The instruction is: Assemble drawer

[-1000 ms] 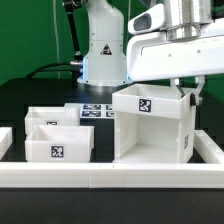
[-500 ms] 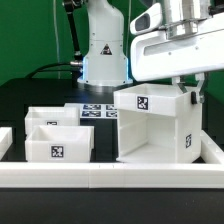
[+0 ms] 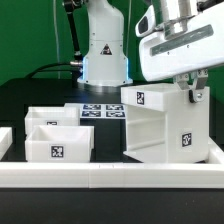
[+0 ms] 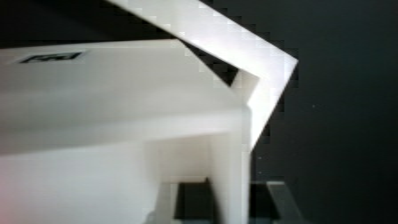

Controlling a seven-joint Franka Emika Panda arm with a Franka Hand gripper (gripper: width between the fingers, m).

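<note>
The tall white drawer housing [image 3: 160, 125] stands at the exterior view's right, turned at an angle. My gripper [image 3: 189, 88] is shut on the housing's upper right wall. In the wrist view the housing [image 4: 125, 100] fills most of the picture, and my gripper [image 4: 228, 200] has its dark fingers [image 4: 267, 203] on either side of the thin white wall. Two small open-top trays, the front one [image 3: 58, 146] and the one behind it [image 3: 52, 118], sit at the exterior view's left, apart from the housing.
The low white border rail [image 3: 110, 178] runs along the front and up the right side. The marker board [image 3: 102, 111] lies flat behind the trays. The robot base [image 3: 103, 45] stands at the back centre.
The housing has turned and shifted toward the exterior view's right with my gripper, whose wrist has rotated. The trays have not moved.
</note>
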